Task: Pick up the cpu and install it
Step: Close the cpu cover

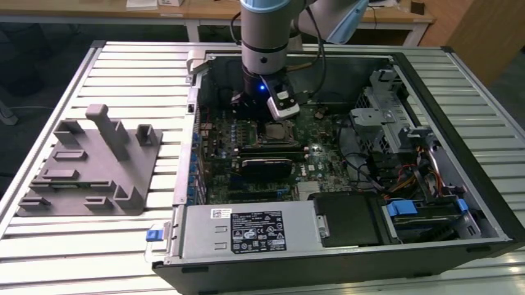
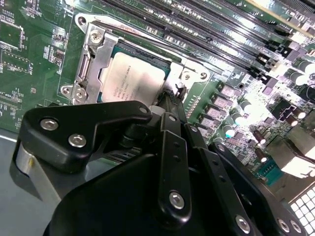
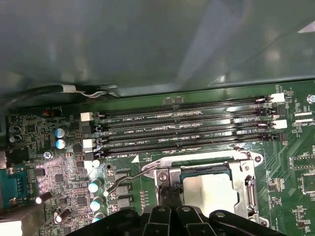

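Observation:
The cpu [image 2: 130, 78], a silvery-white square chip, lies flat inside the motherboard socket's metal frame [image 2: 93, 54] within the open computer case [image 1: 459, 123]. It is also seen as the cpu [image 3: 211, 189] in the first wrist view and the cpu [image 1: 276, 131] in the exterior view. My gripper [image 2: 170, 96] hangs just over the socket's edge, fingers pressed together, holding nothing. In the first wrist view the gripper [image 3: 173, 194] tips sit at the frame's side next to the chip. The thin wire socket lever [image 3: 120, 183] stands off beside the frame.
A grey fixture [image 1: 90, 166] rests on the slatted table at the exterior view's left. Memory slots [image 3: 187, 130] run beside the socket. A black card [image 1: 267, 165], the power supply [image 1: 246, 230] and the drive cage [image 1: 385, 117] crowd the case interior.

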